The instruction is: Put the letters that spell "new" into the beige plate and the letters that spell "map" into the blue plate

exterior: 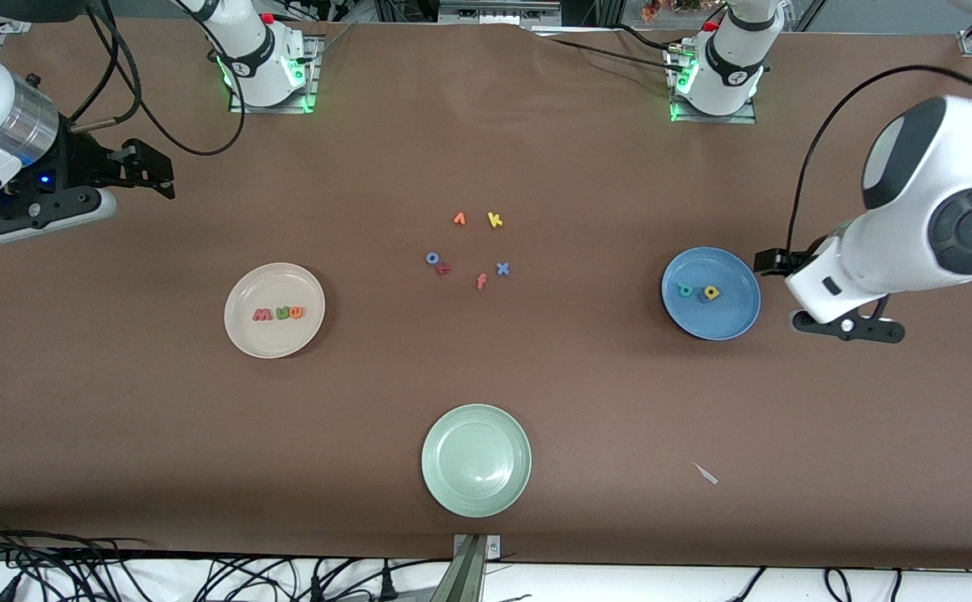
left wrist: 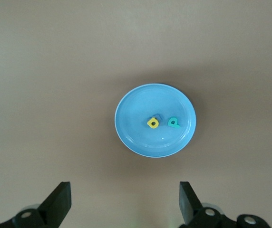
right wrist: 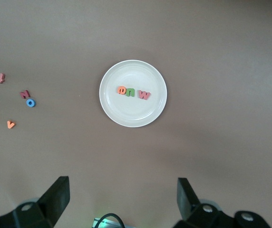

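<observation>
Looks pretty much sorted: the three "new" letters sit in a row in the beige plate, "map" letters in the blue plate. Left gripper and right gripper hang empty, jaws wide, each above its own plate's end.

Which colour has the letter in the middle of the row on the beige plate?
Green; it is the letter n on the beige plate, best seen in the right wrist view.
</observation>
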Tool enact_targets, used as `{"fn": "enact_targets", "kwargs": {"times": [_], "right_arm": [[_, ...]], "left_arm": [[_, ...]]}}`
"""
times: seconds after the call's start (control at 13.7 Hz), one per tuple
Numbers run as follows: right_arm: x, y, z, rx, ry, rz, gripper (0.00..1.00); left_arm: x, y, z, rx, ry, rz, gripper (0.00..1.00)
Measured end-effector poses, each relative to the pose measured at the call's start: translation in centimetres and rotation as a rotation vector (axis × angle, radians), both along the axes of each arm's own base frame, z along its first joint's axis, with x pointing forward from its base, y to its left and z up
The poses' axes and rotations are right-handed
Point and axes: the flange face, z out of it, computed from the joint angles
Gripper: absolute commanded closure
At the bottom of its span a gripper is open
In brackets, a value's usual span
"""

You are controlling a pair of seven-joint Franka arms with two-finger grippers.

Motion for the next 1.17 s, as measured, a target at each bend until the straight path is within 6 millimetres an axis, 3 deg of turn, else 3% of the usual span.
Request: {"fn": "enact_targets", "kwargs": {"times": [0.15, 0.44, 0.73, 1.02, 1.17], "right_arm": [[0.0, 0.0, 0.0, 0.0, 0.0, 0.003, 0.0], [0.0, 0.0, 0.0, 0.0, -0.001, 0.005, 0.0], [0.0, -0.1, 0.0, 0.0, -0.001, 0.003, 0.0], [0.0, -0.1, 0.0, 0.0, -0.001, 0.004, 0.0], [0.0, -0.1, 0.0, 0.0, -0.001, 0.003, 0.0]], "left_arm": [[-0.8, -0.4, 3.1, 0.013, -0.046, 0.001, 0.0], [-1.6, -0.1, 6.4, 0.001, -0.117, 0.034, 0.0], [-2.0, 0.2, 8.2, -0.033, -0.153, 0.101, 0.0], [-3.1, 4.4, 10.4, -0.099, -0.201, 0.21, 0.0], [-4.3, 3.5, 10.6, -0.099, -0.244, 0.195, 0.0]]}}
